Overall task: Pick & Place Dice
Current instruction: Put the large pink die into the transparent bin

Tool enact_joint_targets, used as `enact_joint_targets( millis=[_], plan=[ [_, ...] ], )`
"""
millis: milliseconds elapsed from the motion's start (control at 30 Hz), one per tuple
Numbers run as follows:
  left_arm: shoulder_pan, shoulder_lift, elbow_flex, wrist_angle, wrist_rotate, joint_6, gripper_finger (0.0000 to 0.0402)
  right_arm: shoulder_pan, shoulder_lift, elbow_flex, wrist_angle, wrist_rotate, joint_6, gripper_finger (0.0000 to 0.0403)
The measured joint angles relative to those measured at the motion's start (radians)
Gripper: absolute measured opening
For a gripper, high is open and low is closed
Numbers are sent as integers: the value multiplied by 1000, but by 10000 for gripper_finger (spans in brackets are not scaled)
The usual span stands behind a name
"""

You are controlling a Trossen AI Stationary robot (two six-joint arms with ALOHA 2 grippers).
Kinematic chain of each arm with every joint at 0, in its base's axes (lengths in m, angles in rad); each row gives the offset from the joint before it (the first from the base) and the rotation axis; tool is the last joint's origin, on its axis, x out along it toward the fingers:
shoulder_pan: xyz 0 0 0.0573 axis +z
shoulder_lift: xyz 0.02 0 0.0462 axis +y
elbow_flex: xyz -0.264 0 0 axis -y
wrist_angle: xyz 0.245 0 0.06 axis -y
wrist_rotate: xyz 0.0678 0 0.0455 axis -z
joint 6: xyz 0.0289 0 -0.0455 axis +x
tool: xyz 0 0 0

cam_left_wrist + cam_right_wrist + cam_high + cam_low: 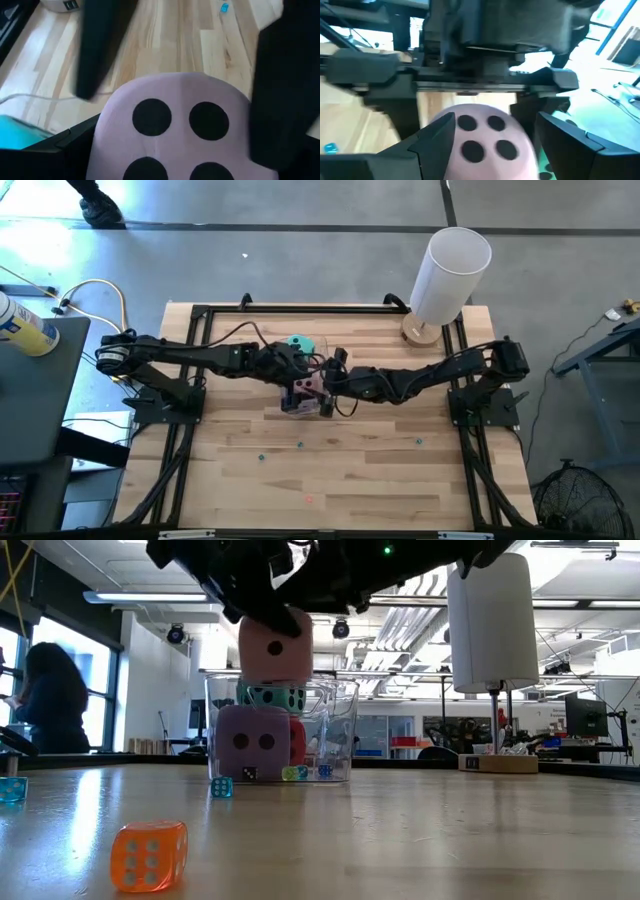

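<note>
Pink foam fills both wrist views: the pink die (175, 130) sits between the left hand's (185, 90) two dark fingers (102, 45), which stand wide apart, four pips facing that camera. The right wrist view shows the same die (482, 137) between the right hand's (487, 145) own fingers (432, 142), with the left arm's body looming right behind it, so both hands appear to be at this one cube. Only the low view reveals height and stacking: the pink die (275, 648) is held aloft just above a clear container (335, 730) standing on the worktop (420, 840), and inside that container a teal-green die (275, 697) rests on a purple die (253, 743), with a red die (298, 740) partly hidden beside the purple one. Small beads lie at the container's foot, and an orange bead die (148, 855) sits near the camera. From above, the high view shows what the others cannot: both arms stretched horizontally from opposite sides, meeting at the worktop's (350, 480) middle, left hand (300, 375) and right hand (325, 385) crowded over the pink die (308, 387). A white cylinder (450, 275) stands at the far right corner.
</note>
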Motion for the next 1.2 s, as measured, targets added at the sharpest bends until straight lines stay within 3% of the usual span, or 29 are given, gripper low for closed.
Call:
enact_joint_targets(
  millis=[467, 633, 1200],
  plan=[
    [1, 3, -71, 29, -15, -11, 386, -1, 2, 2, 2, 21, 22, 270],
    [6, 3, -71, 29, -21, -11, 386, -26, 20, 4, -6, -65, 72, 270],
    [26, 5, -78, 15, -24, -11, 386, -113, 136, 7, -9, -156, 189, 270]
  ],
)
